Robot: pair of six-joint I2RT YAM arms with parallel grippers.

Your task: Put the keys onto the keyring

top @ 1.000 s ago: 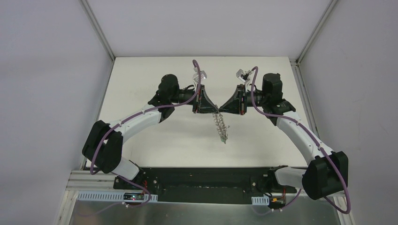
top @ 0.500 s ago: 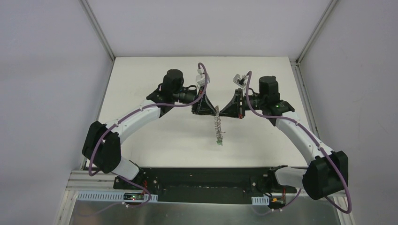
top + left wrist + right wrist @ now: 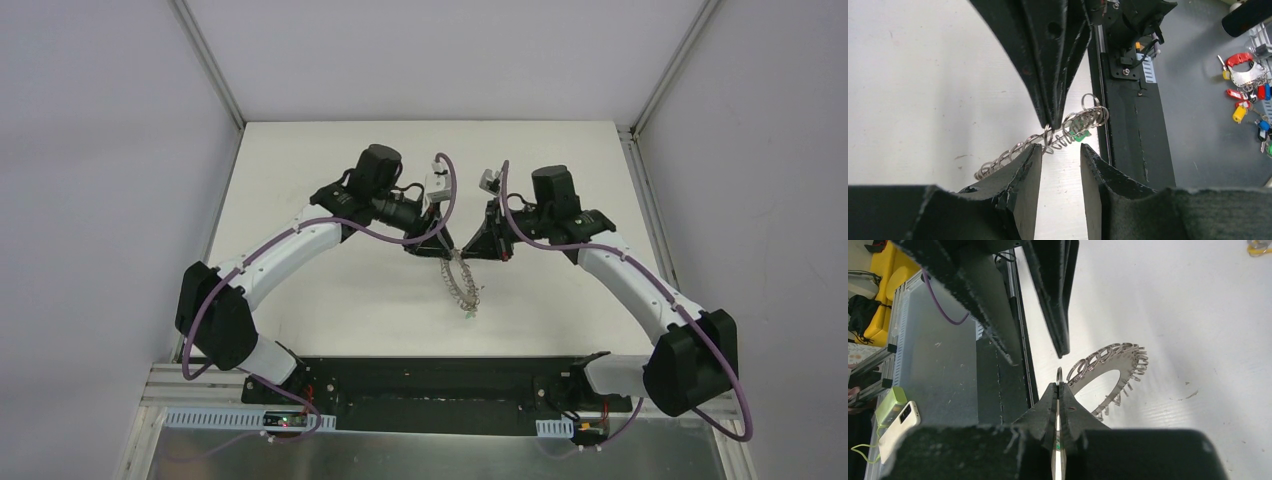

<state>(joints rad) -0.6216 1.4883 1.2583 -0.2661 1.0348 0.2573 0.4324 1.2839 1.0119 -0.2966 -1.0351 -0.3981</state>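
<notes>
The left arm (image 3: 290, 245) curves in from the left over the white table (image 3: 300, 150). At its end the left gripper (image 3: 437, 248) has its fingers (image 3: 1023, 170) spread, with bare table showing in the gap. In the left wrist view the left gripper (image 3: 1060, 150) clamps nothing. One fingertip sits just beside the wire fringe of the keyring (image 3: 1095, 114), and whether it touches cannot be told.

The keyring (image 3: 460, 285) hangs in the middle between the two grippers, seen from above as a narrow open oval, with its lower end toward the arm bases. The right wrist view shows its flat silver band and silver loops — the keyring (image 3: 1120, 362) tilted above the table. It is not clear whether its low edge rests on the surface. The green key (image 3: 468, 313) is at the ring's lower end, and in the left wrist view the green key (image 3: 1079, 132) sits in among the loops.

The right gripper (image 3: 468, 248) comes in from the right, just beside the left one. Its fingers (image 3: 1048, 405) are pressed together on one thin wire loop at the ring's top — the right gripper (image 3: 1059, 387) alone carries the ring. The right arm (image 3: 640, 290) bends back to its base at the near edge.

Off the table's side, a bunch of coloured tags (image 3: 1248, 95) lies on the grey floor.
</notes>
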